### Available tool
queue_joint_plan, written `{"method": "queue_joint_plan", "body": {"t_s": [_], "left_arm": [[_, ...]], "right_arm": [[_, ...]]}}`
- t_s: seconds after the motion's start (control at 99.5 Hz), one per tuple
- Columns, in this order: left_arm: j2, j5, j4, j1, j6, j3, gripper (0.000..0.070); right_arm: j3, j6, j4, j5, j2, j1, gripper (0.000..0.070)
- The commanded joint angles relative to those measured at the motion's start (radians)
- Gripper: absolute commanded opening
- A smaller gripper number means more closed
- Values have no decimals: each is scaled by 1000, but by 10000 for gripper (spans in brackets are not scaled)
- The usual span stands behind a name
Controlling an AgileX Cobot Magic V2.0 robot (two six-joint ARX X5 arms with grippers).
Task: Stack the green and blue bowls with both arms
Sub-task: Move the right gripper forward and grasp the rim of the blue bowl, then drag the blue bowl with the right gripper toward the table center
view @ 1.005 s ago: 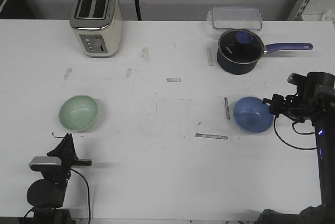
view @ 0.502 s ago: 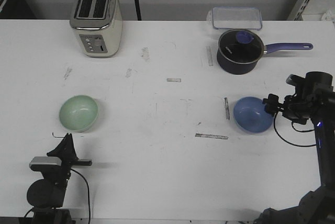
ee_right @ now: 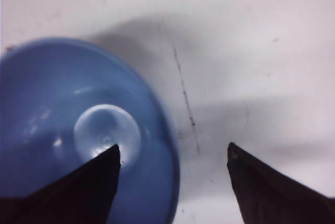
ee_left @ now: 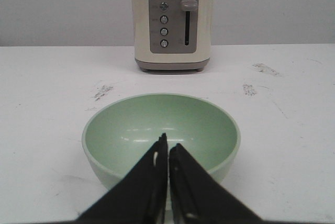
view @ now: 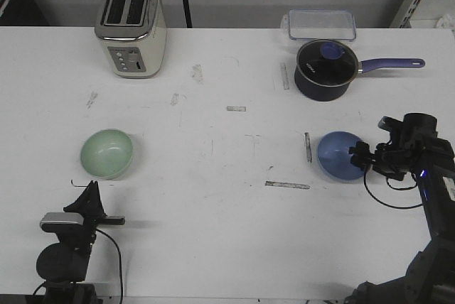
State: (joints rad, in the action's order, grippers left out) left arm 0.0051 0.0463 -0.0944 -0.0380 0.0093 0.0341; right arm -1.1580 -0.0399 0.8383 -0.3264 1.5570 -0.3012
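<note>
Front view has the glossy blue bowl point(view: 342, 155) on the white table point(view: 213, 197), right side, below the dark saucepan point(view: 325, 69), w/ the right gripper point(view: 357, 155) at its right rim; only the right wrist view shows the fingers spread wide, one black tip point(ee_right: 89, 182) over the bowl's point(ee_right: 78, 135) smooth interior, the other outside the rim above bare tabletop, nothing grasped. The pale mint green bowl point(view: 106, 153) sits on the left, well apart from the blue one. Left wrist view shows the left gripper point(ee_left: 168, 153) w/ pointed tips pressed together, empty, in front of that round bowl point(ee_left: 157, 130), cream toaster point(ee_left: 172, 20) beyond.
</note>
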Motion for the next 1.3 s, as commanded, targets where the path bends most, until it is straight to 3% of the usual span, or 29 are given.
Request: {"method": "queue_joint_plan", "body": {"t_s": [0.0,0.181,0.502,0.643,0.834,1.065,1.286], "left_arm": [[-2,-3,-11,-2,2,-22,1],[-2,-3,-11,-2,2,-22,1],[-2,-3,-11,-2,2,-22,1],[-2,-3,-11,-2,2,-22,1],[-2,-3,-11,-2,2,-22,1],[-2,-3,-11,-2,2,-22,1],[-2,-3,-11,-2,2,-22,1]], "right_arm": [[-9,10,-19,-8,17,2,292],[-8,7,-31,-7,17,2,1],[-30,-46,-31,-19,-21,-2,0],[-51,-118,-54,-67,-73,4,0],[-51,-202,-83,-83,-109,111,0],[-51,-372,-83,92,-108,352,0],[-51,-528,-103,155,-80,577,0]]}}
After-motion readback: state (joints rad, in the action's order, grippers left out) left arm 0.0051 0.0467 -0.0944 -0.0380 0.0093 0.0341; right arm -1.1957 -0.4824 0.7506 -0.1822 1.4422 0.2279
